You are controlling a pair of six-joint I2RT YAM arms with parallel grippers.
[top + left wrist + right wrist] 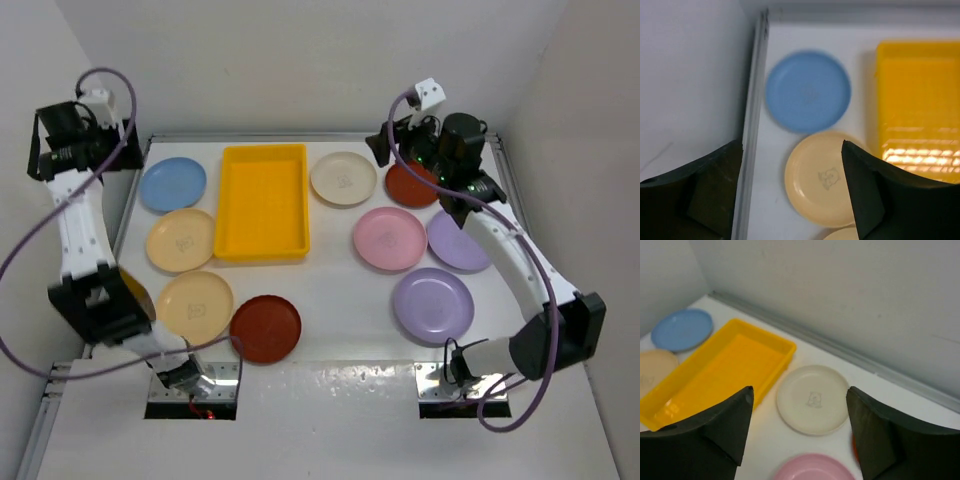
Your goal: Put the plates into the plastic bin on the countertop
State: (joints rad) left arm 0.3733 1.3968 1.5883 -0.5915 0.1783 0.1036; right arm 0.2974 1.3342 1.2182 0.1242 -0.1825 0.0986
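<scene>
The yellow bin (263, 200) lies empty at the back middle of the countertop (340, 300). Left of it lie a blue plate (172, 184) and two tan plates (182, 240), and in front of it a dark red plate (266, 328). Right of it lie a cream plate (343, 178), a dark red plate (410, 184), a pink plate (390, 238) and two lavender plates (432, 305). My left gripper (792, 145) is open and empty, high above the blue plate (807, 91) and a tan plate (826, 177). My right gripper (800, 389) is open and empty, above the cream plate (813, 399).
White walls close in the back and both sides. A thin metal edge (752, 125) runs along the countertop's left side, under my left gripper. The bin (715, 377) also shows in the right wrist view, left of the cream plate.
</scene>
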